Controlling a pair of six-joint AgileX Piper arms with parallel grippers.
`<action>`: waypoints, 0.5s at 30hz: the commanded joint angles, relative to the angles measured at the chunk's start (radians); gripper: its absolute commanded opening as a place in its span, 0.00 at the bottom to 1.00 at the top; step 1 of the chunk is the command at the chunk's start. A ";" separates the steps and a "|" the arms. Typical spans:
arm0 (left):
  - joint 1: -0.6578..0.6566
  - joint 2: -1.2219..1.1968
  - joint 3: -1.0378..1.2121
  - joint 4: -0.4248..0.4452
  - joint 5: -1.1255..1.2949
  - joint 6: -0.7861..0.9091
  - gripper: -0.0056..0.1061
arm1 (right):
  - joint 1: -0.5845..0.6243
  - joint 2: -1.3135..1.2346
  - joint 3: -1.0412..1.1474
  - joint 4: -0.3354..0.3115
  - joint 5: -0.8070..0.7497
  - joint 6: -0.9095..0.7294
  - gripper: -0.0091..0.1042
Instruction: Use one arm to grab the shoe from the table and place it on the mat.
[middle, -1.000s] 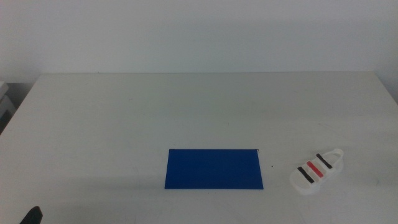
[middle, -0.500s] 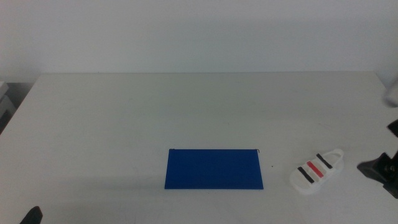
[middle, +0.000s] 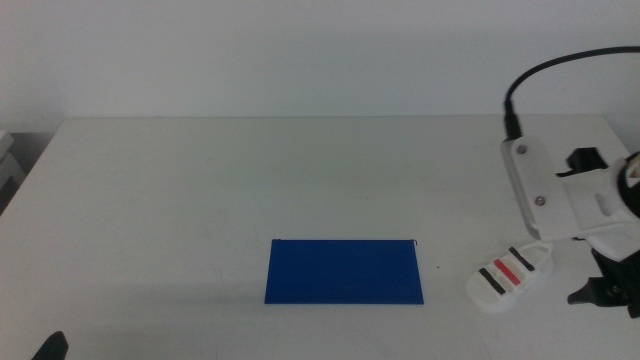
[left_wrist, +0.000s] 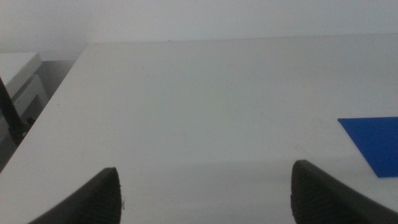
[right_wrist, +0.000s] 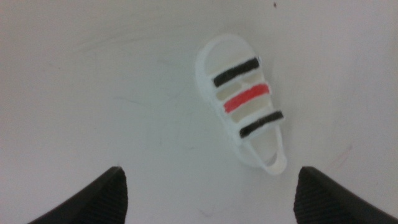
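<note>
The shoe, a small white sandal with black, red and black straps, lies on the table to the right of the dark-blue mat. The right arm reaches in from the right, and its gripper hangs just right of the shoe, above the table. In the right wrist view the shoe lies ahead of the right gripper, whose jaws are wide apart and empty. The left gripper waits at the bottom left edge, and in its wrist view it is open, with a corner of the mat in sight.
A white wall rises behind the table's far edge. A pale box-like object stands off the table's left side. Bare tabletop lies around the mat and the shoe.
The right arm has swung into the middle view from the right edge and now stands beside the shoe. The shoe, the mat and the left gripper have not moved.
</note>
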 joint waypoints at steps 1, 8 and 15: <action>-0.004 -0.013 0.007 -0.008 -0.080 -0.005 0.89 | -0.020 -0.004 -0.039 0.007 -0.039 -0.069 0.89; -0.004 -0.013 0.007 -0.008 -0.080 -0.005 0.89 | -0.071 0.049 -0.090 0.007 -0.031 -0.060 0.89; -0.004 -0.013 0.007 -0.008 -0.080 -0.005 0.89 | -0.071 0.102 -0.133 0.015 -0.006 0.018 0.89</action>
